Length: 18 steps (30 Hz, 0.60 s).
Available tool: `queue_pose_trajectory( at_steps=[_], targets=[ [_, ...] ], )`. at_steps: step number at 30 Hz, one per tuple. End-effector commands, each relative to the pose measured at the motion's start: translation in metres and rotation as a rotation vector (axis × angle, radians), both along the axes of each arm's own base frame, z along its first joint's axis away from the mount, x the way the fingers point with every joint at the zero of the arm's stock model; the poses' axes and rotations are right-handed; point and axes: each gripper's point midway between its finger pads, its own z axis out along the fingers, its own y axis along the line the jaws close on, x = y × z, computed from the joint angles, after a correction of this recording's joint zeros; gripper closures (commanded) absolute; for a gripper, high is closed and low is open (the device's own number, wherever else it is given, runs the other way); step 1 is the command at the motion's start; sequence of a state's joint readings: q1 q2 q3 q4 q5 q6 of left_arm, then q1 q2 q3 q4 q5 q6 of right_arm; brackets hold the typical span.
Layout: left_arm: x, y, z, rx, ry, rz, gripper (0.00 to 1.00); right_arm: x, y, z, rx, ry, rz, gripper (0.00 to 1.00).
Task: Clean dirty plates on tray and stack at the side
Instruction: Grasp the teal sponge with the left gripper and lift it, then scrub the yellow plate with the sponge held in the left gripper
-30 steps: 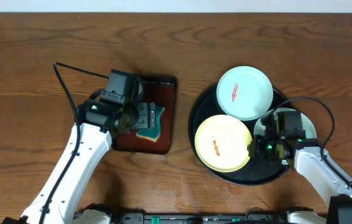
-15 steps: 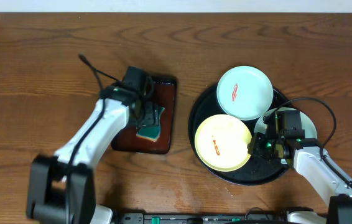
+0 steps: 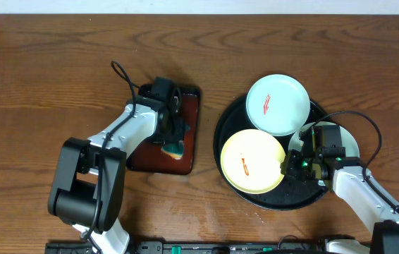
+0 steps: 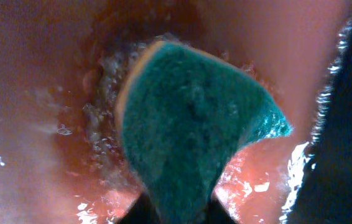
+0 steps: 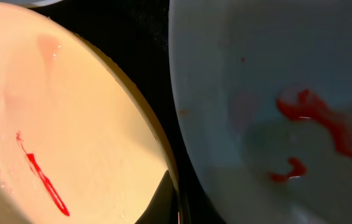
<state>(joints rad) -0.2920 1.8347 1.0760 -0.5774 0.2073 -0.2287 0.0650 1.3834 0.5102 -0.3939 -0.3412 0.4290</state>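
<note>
Three plates lie in the black tray (image 3: 229, 121): a pale mint plate (image 3: 277, 104) at the back, a pale yellow plate (image 3: 252, 162) in front, and a white plate (image 3: 352, 144) half hidden under my right arm. Each shows a red smear. My right gripper (image 3: 290, 166) is shut on the yellow plate's (image 5: 70, 124) right rim, and the white plate (image 5: 275, 74) lies just beyond it. My left gripper (image 3: 173, 138) is down in the small red-brown tray (image 3: 189, 106), shut on a green and yellow sponge (image 4: 194, 124).
The red-brown tray (image 4: 45, 74) is wet, with foam around the sponge. Bare wooden table (image 3: 44, 85) lies left of it and between the two trays. A black cable loops from each arm.
My left arm has come down into the red-brown tray and its gripper has gone from open to shut on the sponge. The right arm and the plates have not moved.
</note>
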Motion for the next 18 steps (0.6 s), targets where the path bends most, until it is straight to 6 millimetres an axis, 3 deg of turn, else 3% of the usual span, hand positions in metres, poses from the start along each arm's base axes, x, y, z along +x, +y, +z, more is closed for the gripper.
queue_pose_trajectory(
  at_steps=[1,7,18],
  targets=[
    [-0.007,0.021,-0.022,0.107,0.043,0.001,0.92,0.003,-0.017,-0.008,-0.098,0.006,-0.047,0.99],
    [-0.002,0.021,-0.003,0.109,0.037,0.004,0.92,0.003,-0.017,-0.008,-0.098,0.005,-0.047,0.98],
    [0.010,0.014,0.078,0.063,-0.060,0.004,0.92,0.003,-0.016,-0.007,-0.092,0.005,-0.044,0.99]
  ],
)
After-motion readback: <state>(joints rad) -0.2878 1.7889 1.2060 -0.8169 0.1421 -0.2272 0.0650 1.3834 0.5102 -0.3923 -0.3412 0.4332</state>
